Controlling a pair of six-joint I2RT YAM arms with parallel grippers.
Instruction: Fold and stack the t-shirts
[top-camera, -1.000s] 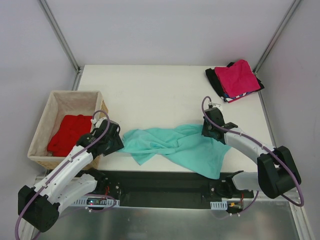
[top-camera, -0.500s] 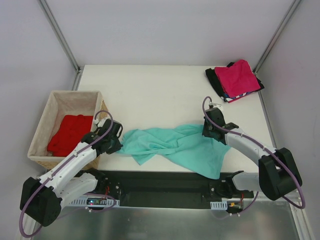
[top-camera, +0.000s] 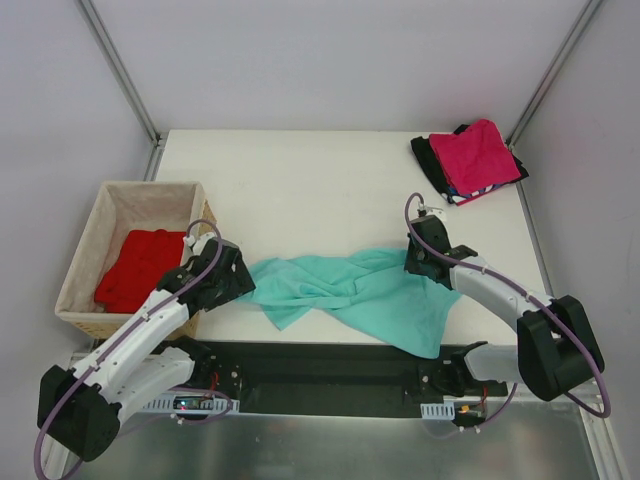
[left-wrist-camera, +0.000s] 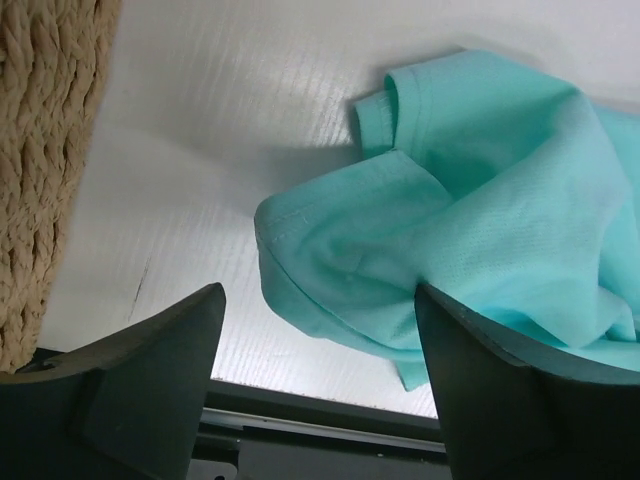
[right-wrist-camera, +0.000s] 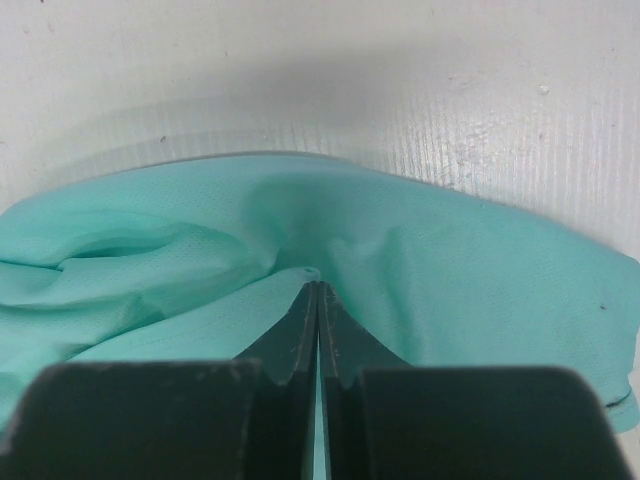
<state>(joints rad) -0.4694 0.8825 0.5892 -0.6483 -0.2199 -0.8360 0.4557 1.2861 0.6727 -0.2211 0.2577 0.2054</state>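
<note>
So the teal t-shirt (top-camera: 370, 290) is lying rumpled on the surface (top-camera: 300, 180), stretched out between the two hands. The right hand (right-wrist-camera: 316, 288) is pressed together, pinching a fold at its end of the shirt. The left hand (left-wrist-camera: 318, 300) is spread wide, with a hemmed fold right between its fingers, not gripped. The wicker basket (left-wrist-camera: 40, 150) sits just off that hand's left with the red t-shirt (top-camera: 140, 265) inside. The pink t-shirt (top-camera: 480, 155) tops a folded pile (top-camera: 432, 160) well beyond the right hand.
</note>
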